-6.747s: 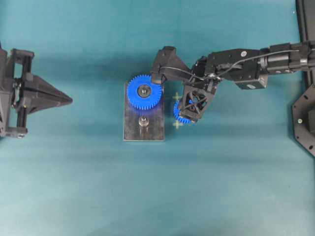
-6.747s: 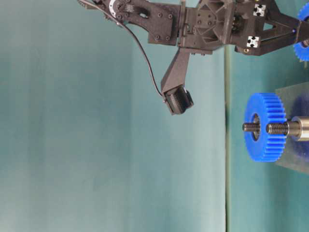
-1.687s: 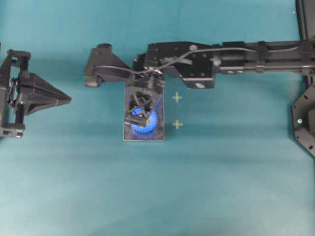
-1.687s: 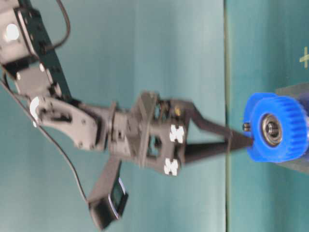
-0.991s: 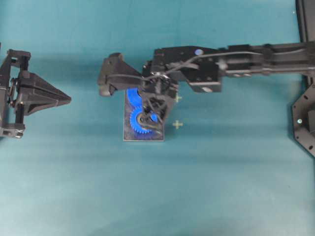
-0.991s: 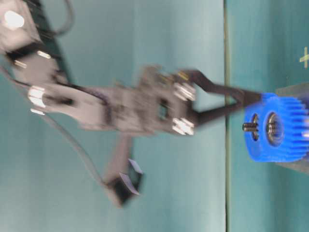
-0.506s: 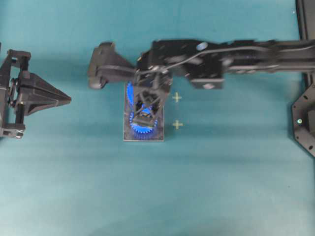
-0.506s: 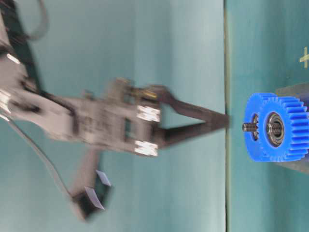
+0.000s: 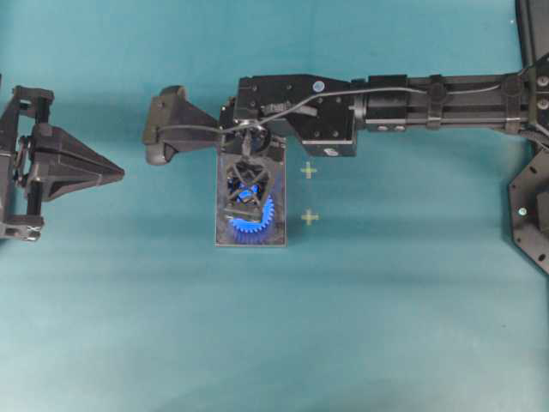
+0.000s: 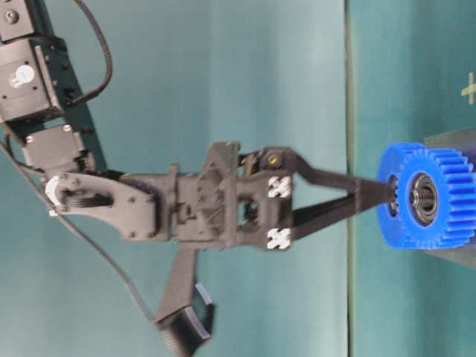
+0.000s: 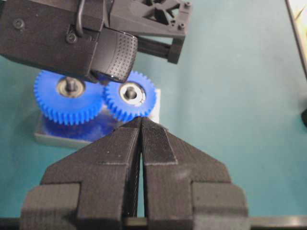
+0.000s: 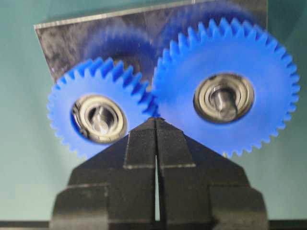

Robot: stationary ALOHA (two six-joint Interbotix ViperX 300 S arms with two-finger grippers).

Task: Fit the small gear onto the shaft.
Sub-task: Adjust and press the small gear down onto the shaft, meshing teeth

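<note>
The small bright-blue toothed plastic gear [image 12: 97,116] sat on the silvery shaft [image 12: 101,119], meshed with one larger blue gear [image 12: 224,98] at its 12 o'clock, two gears on one grey metal plate [image 12: 72,40]. Both the right gripper [image 12: 156,122] and left gripper [image 11: 140,125] were pressed together, empty.

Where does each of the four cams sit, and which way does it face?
Overhead: above, facing down at the teal table; right arm over the grey metal plate, left gripper parked at left.
Table-level: low side view, image rotated; right gripper shut, tips at the gears.
Left wrist: behind shut left gripper, facing the plate; right arm's underside above.
Right wrist: behind shut right gripper, facing down.
Shared: both wrist cams show the small bright-blue toothed gear seated on the silvery shaft, meshed with the larger blue gear.
</note>
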